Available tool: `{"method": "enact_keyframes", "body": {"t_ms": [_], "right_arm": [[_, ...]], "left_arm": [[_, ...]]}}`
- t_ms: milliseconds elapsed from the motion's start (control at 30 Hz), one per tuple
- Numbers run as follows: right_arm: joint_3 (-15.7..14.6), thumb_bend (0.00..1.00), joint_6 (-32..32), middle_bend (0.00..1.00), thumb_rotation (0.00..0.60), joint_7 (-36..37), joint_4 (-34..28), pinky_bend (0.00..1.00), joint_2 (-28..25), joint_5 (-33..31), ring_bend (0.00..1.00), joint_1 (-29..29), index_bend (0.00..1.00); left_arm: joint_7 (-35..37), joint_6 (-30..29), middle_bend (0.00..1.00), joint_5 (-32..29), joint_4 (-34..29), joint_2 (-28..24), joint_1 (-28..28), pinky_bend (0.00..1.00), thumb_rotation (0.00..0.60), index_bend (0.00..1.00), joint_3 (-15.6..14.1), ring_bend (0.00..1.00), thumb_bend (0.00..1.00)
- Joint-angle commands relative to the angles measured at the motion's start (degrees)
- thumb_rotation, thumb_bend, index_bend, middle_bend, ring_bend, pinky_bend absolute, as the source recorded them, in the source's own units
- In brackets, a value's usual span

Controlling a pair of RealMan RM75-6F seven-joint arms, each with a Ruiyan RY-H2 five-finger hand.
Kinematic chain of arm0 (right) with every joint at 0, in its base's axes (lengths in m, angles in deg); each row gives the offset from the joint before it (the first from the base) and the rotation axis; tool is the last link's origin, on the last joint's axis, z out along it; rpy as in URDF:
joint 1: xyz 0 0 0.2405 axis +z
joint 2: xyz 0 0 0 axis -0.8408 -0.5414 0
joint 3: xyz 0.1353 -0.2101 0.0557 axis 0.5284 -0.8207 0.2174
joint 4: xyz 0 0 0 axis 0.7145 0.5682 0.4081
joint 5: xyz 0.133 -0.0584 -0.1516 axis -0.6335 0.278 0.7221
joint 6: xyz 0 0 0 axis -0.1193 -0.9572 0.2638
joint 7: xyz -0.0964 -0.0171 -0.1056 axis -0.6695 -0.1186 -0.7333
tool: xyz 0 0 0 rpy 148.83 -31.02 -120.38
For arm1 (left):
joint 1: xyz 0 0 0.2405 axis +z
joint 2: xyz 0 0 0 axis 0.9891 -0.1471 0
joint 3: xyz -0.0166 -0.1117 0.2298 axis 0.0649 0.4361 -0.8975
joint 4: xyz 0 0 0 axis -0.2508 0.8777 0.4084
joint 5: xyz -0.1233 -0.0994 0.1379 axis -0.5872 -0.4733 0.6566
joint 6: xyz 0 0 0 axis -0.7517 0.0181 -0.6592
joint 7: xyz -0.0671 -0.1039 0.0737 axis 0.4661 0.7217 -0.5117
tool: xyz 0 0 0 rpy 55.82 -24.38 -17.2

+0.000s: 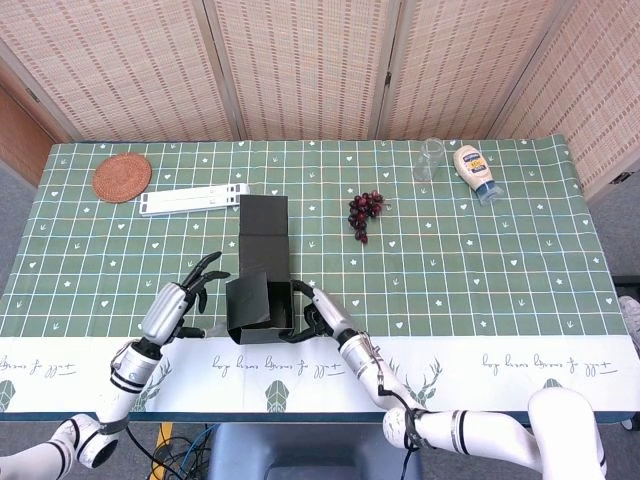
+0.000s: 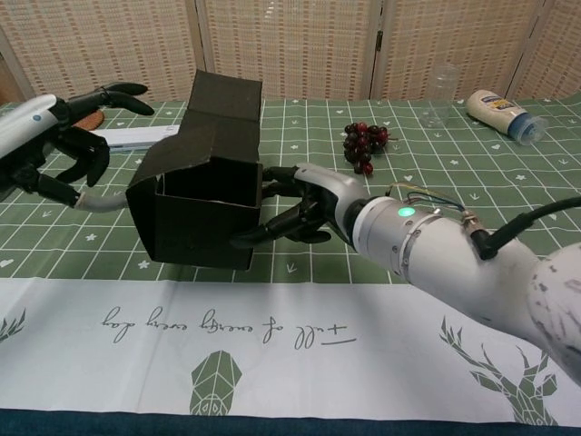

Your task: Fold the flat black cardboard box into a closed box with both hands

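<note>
The black cardboard box (image 1: pixel 258 308) is held half-formed just above the table near its front edge, its tall lid flap (image 1: pixel 263 227) rising at the back. A side flap (image 2: pixel 182 153) leans over the opening from the left. My right hand (image 1: pixel 320 320) grips the box's right wall, fingers (image 2: pixel 292 202) wrapped against that side. My left hand (image 1: pixel 183 303) hovers just left of the box with fingers spread, holding nothing. In the chest view the left thumb tip meets the side flap.
Dark grapes (image 1: pixel 364 212) lie behind and to the right of the box. A white flat stand (image 1: pixel 195 201) and a woven coaster (image 1: pixel 122 177) sit at the back left. A glass (image 1: pixel 430 158) and a mayonnaise bottle (image 1: pixel 476 172) are at the back right.
</note>
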Motion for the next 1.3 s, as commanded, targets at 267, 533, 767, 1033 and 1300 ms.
{"method": "enact_keyframes", "body": {"t_ms": [267,533,767,1033,1300], "right_arm": [[-1.1,0.29,-0.6,0.4,0.6,-4.2,4.3,1.0,3.0,-0.3,0.83,1.1,0.27],[-1.5,0.29,-1.0,0.4,0.6,-6.1,5.0,1.0,3.9,0.0,0.83,0.8,0.27],[-1.9,0.29,-2.3,0.4,0.6,-7.5,5.1,1.0,4.6,1.0,0.83,0.2,0.27],[-2.5,0.29,-2.6,0.4,0.6,-8.4,5.4,1.0,5.0,1.9,0.83,-0.6,0.27],[-2.6,0.29,-2.0,0.4,0.6,-8.9,5.6,1.0,5.0,2.3,0.83,-1.2,0.27]], "left_arm": [[4.5,-2.8,0.14,2.4,16.6,9.1,-1.2,0.89,0.6,0.29,-3.0,0.71,0.14],[6.0,-6.2,0.22,4.1,25.3,12.6,-1.3,0.88,0.6,0.37,-5.1,0.69,0.14],[5.3,-8.1,0.27,5.5,29.8,14.1,-2.1,0.88,0.6,0.43,-6.8,0.77,0.14],[3.9,-8.1,0.33,6.2,31.8,14.2,-2.8,0.88,0.6,0.48,-8.5,0.78,0.14],[1.8,-8.4,0.35,7.4,34.1,14.6,-4.0,0.88,0.6,0.51,-10.3,0.78,0.14]]}}
